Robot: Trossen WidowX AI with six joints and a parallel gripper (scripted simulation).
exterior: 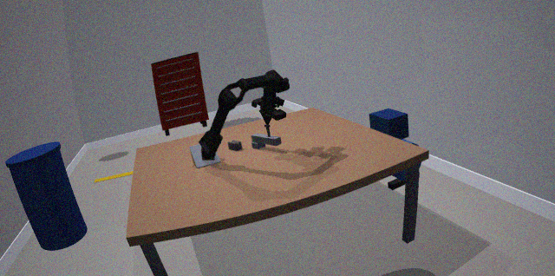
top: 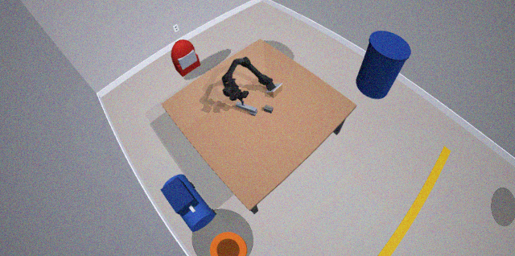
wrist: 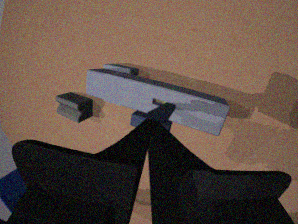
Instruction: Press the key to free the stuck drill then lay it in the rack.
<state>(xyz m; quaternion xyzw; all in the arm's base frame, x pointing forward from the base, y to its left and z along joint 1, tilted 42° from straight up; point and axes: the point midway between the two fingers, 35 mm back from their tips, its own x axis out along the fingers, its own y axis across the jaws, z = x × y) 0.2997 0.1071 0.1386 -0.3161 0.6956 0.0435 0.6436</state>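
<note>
A long light-grey bar (top: 249, 109) (exterior: 274, 141) (wrist: 120, 92) rests across dark supports, with a small slot in its face. A dark upright piece, apparently the key (exterior: 268, 131) (wrist: 165, 110), stands in the bar. My gripper (top: 241, 100) (exterior: 267, 125) (wrist: 150, 125) is shut and empty, pointing down; its tips are at the key's top, and contact is unclear. A small grooved dark-grey block, apparently the rack (top: 268, 109) (exterior: 235, 145) (wrist: 75, 100), stands apart from the bar, toward the arm's base in the exterior view. I cannot make out the drill separately from the bar.
The wooden table (top: 257, 159) (exterior: 173, 198) carries the arm's light base plate (exterior: 199, 160). A blue drum (top: 380, 67) (exterior: 48, 198), a red cabinet (exterior: 179, 89) and a blue object (top: 187, 204) stand off the table.
</note>
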